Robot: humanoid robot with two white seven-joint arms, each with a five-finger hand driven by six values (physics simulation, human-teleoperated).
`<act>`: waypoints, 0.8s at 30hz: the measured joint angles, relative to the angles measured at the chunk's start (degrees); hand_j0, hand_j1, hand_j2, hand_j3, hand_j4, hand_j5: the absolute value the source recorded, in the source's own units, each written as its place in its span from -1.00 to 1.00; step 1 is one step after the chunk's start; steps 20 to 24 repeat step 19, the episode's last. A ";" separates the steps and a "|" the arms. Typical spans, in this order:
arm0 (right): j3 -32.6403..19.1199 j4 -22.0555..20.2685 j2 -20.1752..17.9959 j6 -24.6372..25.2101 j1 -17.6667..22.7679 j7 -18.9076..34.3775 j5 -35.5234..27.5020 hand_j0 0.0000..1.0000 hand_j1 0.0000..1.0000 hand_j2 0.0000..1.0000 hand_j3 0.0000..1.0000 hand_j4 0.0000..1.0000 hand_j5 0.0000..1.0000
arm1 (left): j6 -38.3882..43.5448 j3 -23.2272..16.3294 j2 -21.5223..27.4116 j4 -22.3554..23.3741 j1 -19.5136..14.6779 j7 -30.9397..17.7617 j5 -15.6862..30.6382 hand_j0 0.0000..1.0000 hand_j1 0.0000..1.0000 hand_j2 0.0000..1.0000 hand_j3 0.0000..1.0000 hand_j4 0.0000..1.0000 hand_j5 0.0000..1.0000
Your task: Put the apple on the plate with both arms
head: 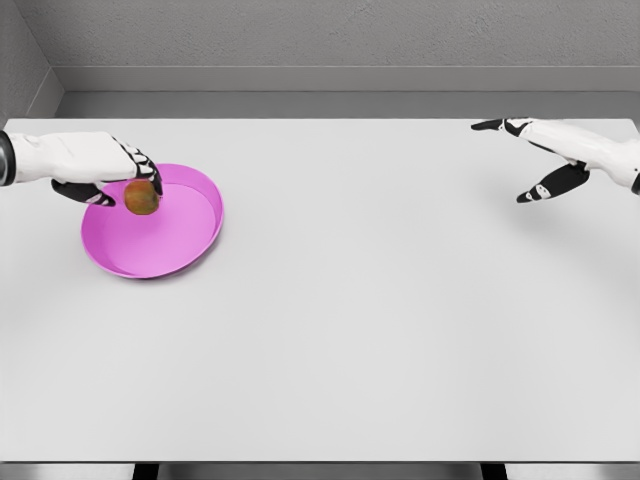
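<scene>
A small reddish-green apple [141, 197] hangs over the left part of a pink plate [185, 240] that lies on the table's left side. My left hand [128, 180] reaches in from the left edge and is shut on the apple, fingers curled over its top and thumb below. Whether the apple touches the plate I cannot tell. My right hand [520, 160] is at the far right, well away from the plate, open with fingers spread and nothing in it.
The white table [380, 320] spans the whole view, with a grey wall behind its far edge. The table's front edge runs along the bottom of the picture.
</scene>
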 measured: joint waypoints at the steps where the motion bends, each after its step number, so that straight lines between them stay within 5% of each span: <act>1: 0.00 -0.01 -0.01 0.00 0.00 0.00 0.00 1.00 1.00 1.00 1.00 1.00 1.00 | 0.01 0.02 -0.22 0.21 0.09 0.00 0.07 0.87 0.87 0.87 0.87 0.87 0.87; 7: 0.00 -0.07 -0.05 0.00 0.00 0.00 -0.01 1.00 1.00 1.00 1.00 1.00 1.00 | 0.07 1.69 -0.72 4.39 0.00 0.01 0.67 1.00 1.00 1.00 1.00 1.00 1.00; 12: 0.00 -0.11 -0.05 0.00 0.00 0.00 -0.01 1.00 1.00 1.00 1.00 1.00 1.00 | 0.06 9.36 -4.48 24.90 0.35 0.01 3.20 1.00 1.00 1.00 1.00 1.00 1.00; 14: 0.00 -0.19 -0.02 0.00 0.00 0.00 0.00 1.00 1.00 1.00 1.00 1.00 1.00 | 0.05 10.54 -5.85 29.38 0.44 0.01 4.38 1.00 1.00 1.00 1.00 1.00 1.00; 24: 0.00 -0.41 0.03 0.00 0.00 0.00 -0.01 1.00 1.00 1.00 1.00 1.00 1.00 | 0.04 11.56 -7.05 33.44 0.70 0.01 5.60 1.00 1.00 1.00 1.00 1.00 1.00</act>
